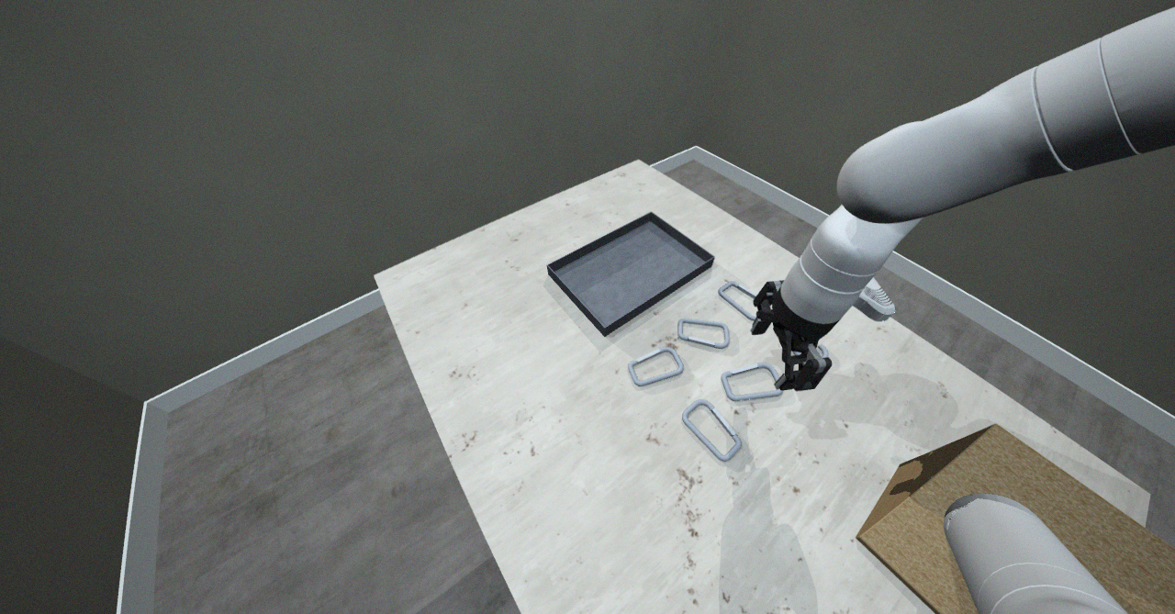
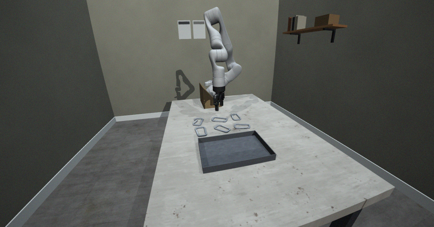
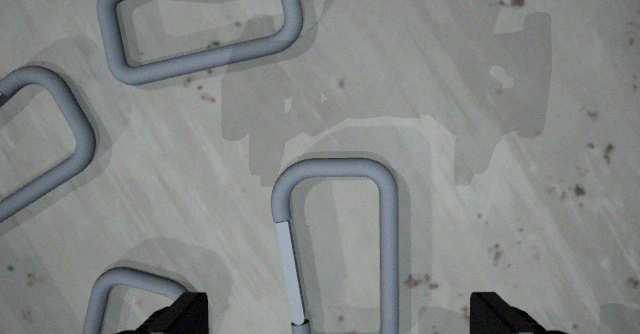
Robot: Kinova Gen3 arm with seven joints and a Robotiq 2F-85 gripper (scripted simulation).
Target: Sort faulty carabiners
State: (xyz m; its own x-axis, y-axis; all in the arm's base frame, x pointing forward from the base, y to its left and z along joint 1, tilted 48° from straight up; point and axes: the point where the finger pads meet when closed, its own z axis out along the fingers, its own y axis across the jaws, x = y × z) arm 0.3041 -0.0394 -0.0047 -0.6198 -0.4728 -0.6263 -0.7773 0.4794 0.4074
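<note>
My gripper (image 1: pixel 770 355) (image 2: pixel 219 106) (image 3: pixel 339 314) is open and empty above a closed-gate carabiner (image 1: pixel 754 397) (image 2: pixel 219 121) (image 3: pixel 389 249), which lies between the fingers in the wrist view. Another carabiner (image 2: pixel 202 122) (image 3: pixel 200 57) has its gate swung inward, open; my gripper mostly hides it in the top view. A third carabiner (image 1: pixel 735 307) (image 2: pixel 201 135) (image 3: pixel 85 139) lies nearest the tray's corner. Further carabiners lie on the table: one (image 1: pixel 704 322) (image 2: pixel 219 130) (image 3: pixel 120 275), one (image 1: pixel 657 381) (image 2: pixel 241 128) and one (image 1: pixel 703 440) (image 2: pixel 236 119). The grey tray (image 1: pixel 661 296) (image 2: pixel 239 164) is empty.
A brown wedge-shaped block (image 1: pixel 1018 479) (image 2: pixel 206 101) stands by the arm's base. The pale table (image 1: pixel 493 282) (image 2: pixel 303 177) carries the tray and carabiners. A shelf (image 2: pixel 312 30) with books and a box hangs on the wall, away from the table.
</note>
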